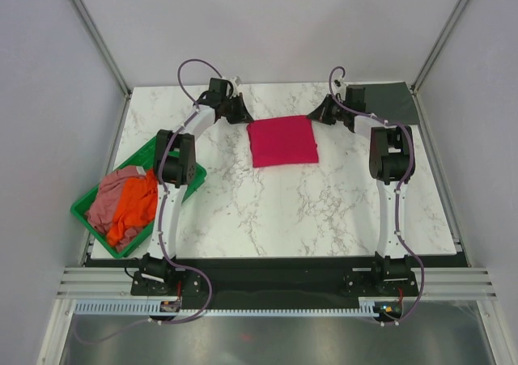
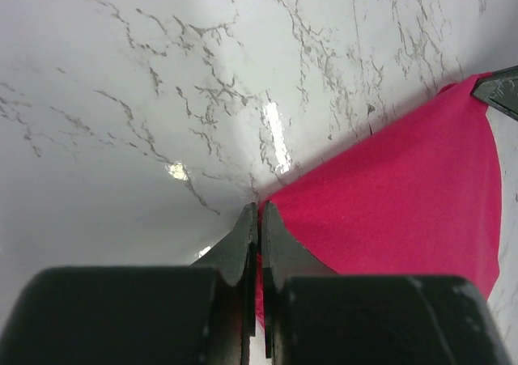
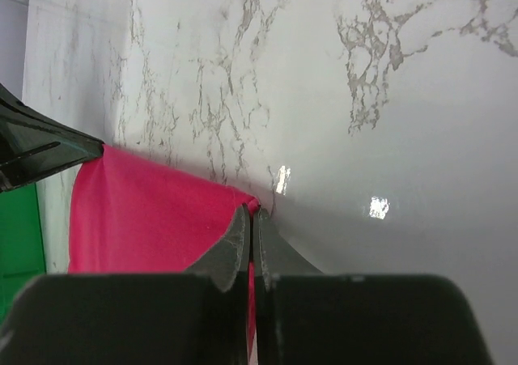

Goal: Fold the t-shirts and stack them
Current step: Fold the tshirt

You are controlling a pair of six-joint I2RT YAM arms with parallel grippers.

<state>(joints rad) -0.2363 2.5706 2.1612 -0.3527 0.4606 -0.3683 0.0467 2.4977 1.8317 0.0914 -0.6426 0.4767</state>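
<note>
We see both arms stretched up the top view from their bases at the bottom edge. The left arm (image 1: 167, 211) climbs along the left side, bends at its elbow left of centre, then angles up and to the right. The right arm (image 1: 392, 211) mirrors it on the right side, its forearm angling up and to the left. The left gripper (image 1: 244, 117) sits above centre, just left of the middle, and the right gripper (image 1: 317, 116) just right of it, their tips pointing toward each other. In each wrist view we find the two black fingers (image 2: 239, 244) pressed together, a sliver of the crimson-red t-shirt (image 1: 282, 141) pinched between them
</note>
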